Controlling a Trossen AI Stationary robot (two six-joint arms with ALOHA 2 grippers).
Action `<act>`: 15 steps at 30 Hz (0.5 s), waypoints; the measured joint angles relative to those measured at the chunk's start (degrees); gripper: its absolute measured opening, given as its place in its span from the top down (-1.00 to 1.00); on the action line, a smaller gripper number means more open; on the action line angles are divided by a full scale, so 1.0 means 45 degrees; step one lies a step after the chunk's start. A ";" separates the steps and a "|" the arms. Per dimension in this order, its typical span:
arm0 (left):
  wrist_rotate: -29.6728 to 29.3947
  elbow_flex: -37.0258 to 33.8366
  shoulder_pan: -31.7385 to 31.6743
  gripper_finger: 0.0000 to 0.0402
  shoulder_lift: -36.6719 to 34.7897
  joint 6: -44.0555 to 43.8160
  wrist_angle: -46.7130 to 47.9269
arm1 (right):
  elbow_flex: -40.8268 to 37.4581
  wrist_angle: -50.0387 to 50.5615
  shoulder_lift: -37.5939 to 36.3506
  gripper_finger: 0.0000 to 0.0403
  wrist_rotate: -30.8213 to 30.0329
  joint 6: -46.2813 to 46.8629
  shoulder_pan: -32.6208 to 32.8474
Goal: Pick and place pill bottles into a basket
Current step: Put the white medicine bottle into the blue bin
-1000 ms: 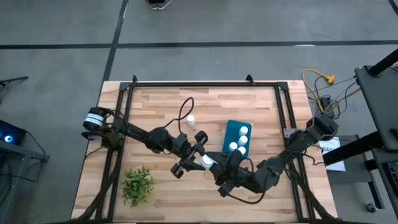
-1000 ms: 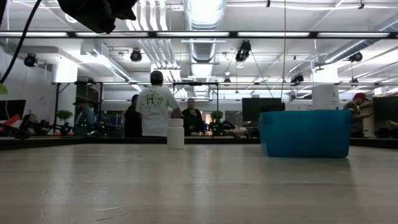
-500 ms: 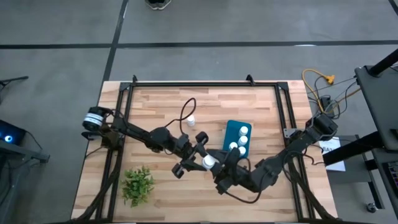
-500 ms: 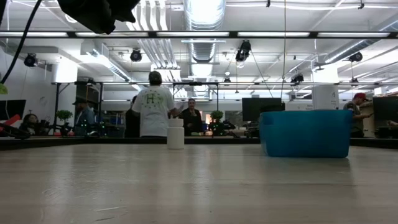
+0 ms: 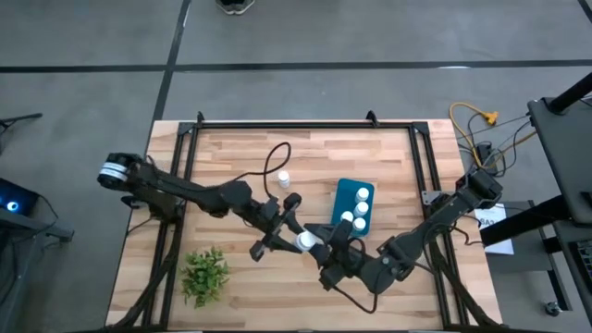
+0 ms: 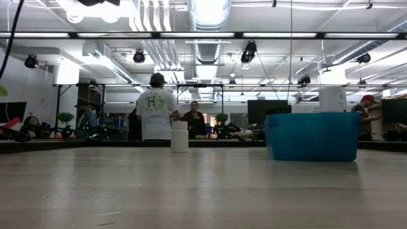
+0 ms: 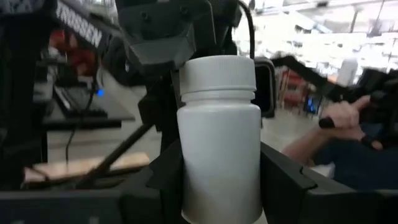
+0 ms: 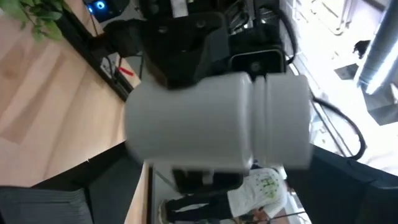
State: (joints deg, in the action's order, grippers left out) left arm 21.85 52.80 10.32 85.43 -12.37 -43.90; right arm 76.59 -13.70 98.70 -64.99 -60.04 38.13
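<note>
Pill bottle (image 5: 304,241) clamped in left gripper (image 5: 294,239) mid-table, at 7 o'clock from basket (image 5: 352,206); right gripper (image 5: 330,242) spread wide around same bottle, not squeezing; four bottles sit in basket

The pill bottle (image 7: 219,143) looks smooth matt white plastic; the table (image 5: 231,153) is pale planked wood.

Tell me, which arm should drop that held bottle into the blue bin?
Probably the right. The left claw grips the pill bottle, but the open right claw faces it and sits nearer the teal basket, so a handover looks likely.
</note>
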 joint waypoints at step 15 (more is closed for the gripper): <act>-0.0525 0.0647 -0.0163 0.29 -0.2916 0.0515 0.8490 | 0.0443 0.1069 -0.0044 -0.78 0.1904 0.0424 0.0132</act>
State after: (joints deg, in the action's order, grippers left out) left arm 19.49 55.71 9.58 72.31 -10.05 -5.69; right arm 78.59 -8.89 98.50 -56.42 -58.14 38.73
